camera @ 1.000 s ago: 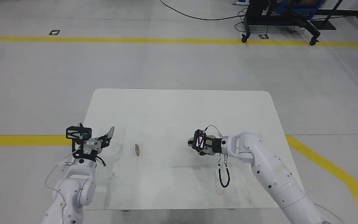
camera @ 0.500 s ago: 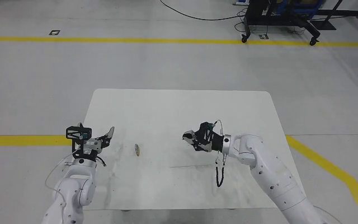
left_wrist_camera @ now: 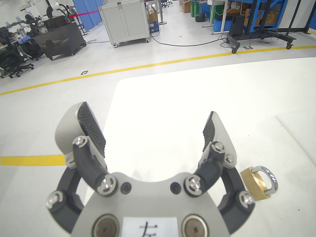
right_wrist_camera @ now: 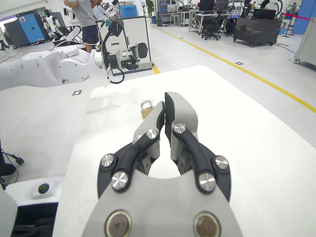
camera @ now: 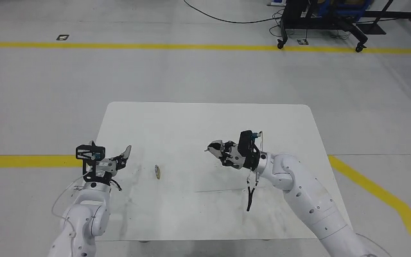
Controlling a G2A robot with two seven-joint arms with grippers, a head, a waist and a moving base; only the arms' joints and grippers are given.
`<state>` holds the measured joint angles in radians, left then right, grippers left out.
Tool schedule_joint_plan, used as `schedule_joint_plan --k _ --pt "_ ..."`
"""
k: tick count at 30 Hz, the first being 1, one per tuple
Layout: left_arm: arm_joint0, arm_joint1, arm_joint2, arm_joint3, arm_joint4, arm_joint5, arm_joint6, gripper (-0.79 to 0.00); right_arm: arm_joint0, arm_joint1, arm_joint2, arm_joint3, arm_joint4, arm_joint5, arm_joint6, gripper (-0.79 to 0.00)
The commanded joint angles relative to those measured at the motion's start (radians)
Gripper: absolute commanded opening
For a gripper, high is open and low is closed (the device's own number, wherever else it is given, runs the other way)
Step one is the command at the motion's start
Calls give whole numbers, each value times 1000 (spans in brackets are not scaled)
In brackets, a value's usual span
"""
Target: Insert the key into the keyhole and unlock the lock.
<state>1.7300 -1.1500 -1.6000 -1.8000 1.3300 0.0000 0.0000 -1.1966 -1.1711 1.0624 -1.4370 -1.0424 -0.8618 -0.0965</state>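
A brass padlock (camera: 157,171) with a silver shackle lies on the white table (camera: 192,122), left of the middle. My left gripper (camera: 110,153) hangs open at the table's left edge, and the padlock (left_wrist_camera: 258,183) rests just beside its base. My right gripper (camera: 214,148) is held above the table's middle, pointing toward the padlock (right_wrist_camera: 147,109) from some way off. Its pads (right_wrist_camera: 165,114) are pressed together, and I cannot see whether a key is pinched between them. In the left wrist view, the left gripper (left_wrist_camera: 150,122) has nothing between its ribbed pads.
A black cable (camera: 249,199) dangles from the right forearm over the table's near side. The table surface around the padlock is bare white. Grey floor with yellow lines surrounds the table.
My right gripper has risen from the table surface, shifted left and away, and turned level to face the padlock. The left arm and the padlock have stayed put.
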Motion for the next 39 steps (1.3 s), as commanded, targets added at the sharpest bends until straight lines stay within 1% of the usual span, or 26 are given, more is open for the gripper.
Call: schedule_joint_plan --k 1,3,5,7,8,10,12,14,17,18,19,20,21,29,30,32,33,35,37,39 --pt "-3 0 -2 -4 -8 -1 4 0 0 0 0 0 0 0 0 -785" --pt "-19 -4 -5 -1 -108 -36 -26 0 -9 -3 -7 -8 27 6 -16 -785" --pt "-47 -7 -13 -4 -275 -103 -75 0 -9 -11 -28 -5 85 -13 -54 -785" --pt "-77 -10 -13 -7 -484 -198 -159 0 2 -21 -50 7 135 -18 -82 -785" --pt "-94 -10 -16 0 -593 -241 -210 0 9 -25 -61 19 158 -24 -95 -785" --pt "-136 -10 -9 23 -847 -319 -349 0 23 -36 -83 40 213 -36 -123 -785" --pt "-190 -8 7 52 -1083 -365 -522 0 35 -46 -104 65 270 -47 -146 -785" --pt "-243 -6 27 87 -1287 -390 -670 0 48 -57 -125 91 317 -59 -158 -785" --pt "-325 -3 63 162 -1546 -385 -883 0 62 -71 -151 120 366 -85 -185 -785" --pt "-355 -2 79 199 -1618 -355 -969 0 65 -75 -159 130 378 -96 -194 -785" --pt "-389 0 93 247 -1663 -296 -1032 0 65 -81 -166 135 397 -107 -214 -785" --pt "-425 1 111 277 -1694 -252 -1097 0 65 -85 -172 142 409 -114 -232 -785" --pt "-436 0 120 284 -1712 -244 -1126 0 65 -85 -172 142 409 -114 -232 -785" --pt "-436 0 120 284 -1712 -244 -1126 0 65 -85 -172 142 409 -114 -232 -785" --pt "-429 0 124 277 -1701 -252 -1112 0 65 -85 -172 142 409 -114 -232 -785" --pt "-412 0 133 261 -1682 -298 -1092 0 61 -86 -173 144 412 -108 -228 -785" --pt "-406 -1 138 257 -1701 -326 -1090 0 50 -87 -181 147 437 -91 -204 -785" --pt "-401 -4 145 262 -1752 -378 -1094 0 49 -84 -189 158 483 -45 -106 -785" --pt "-404 -2 146 267 -1733 -427 -1103 0 36 -82 -193 155 556 -11 -25 -785" --pt "-405 0 152 263 -1695 -456 -1102 0 22 -77 -186 138 622 16 40 -785"
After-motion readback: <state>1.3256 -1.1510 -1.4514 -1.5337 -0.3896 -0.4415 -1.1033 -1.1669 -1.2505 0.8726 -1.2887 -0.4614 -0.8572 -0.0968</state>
